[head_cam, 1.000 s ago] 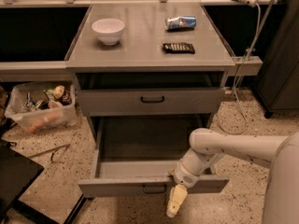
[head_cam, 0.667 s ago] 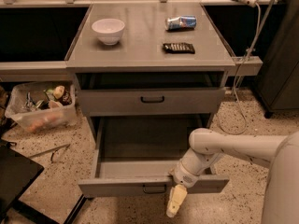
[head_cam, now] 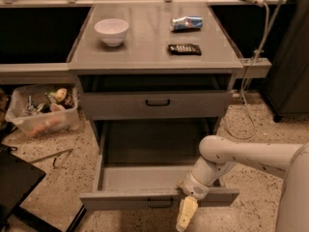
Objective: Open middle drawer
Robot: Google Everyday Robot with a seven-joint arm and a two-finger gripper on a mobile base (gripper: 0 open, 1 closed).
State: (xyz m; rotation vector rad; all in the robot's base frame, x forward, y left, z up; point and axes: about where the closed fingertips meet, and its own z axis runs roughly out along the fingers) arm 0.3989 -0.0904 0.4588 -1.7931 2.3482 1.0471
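Note:
The middle drawer [head_cam: 120, 200] is pulled far out toward me, with its plain grey tray [head_cam: 145, 177] showing. Its low front panel carries a small black loop handle [head_cam: 160, 203] at centre. My gripper [head_cam: 186, 214] hangs just in front of and below the panel's right part, right of the handle, pointing down to the floor. It holds nothing that I can see. My white arm [head_cam: 241, 153] reaches in from the right over the drawer's front right corner. The drawer above [head_cam: 157, 103] is closed.
On the cabinet top [head_cam: 145, 52] stand a white bowl [head_cam: 111, 30], a lying can [head_cam: 187, 22] and a black snack bar. A clear bin of clutter [head_cam: 41, 111] sits on the floor at the left. A black object [head_cam: 14, 182] lies at the lower left. A cable [head_cam: 251, 71] hangs at the right.

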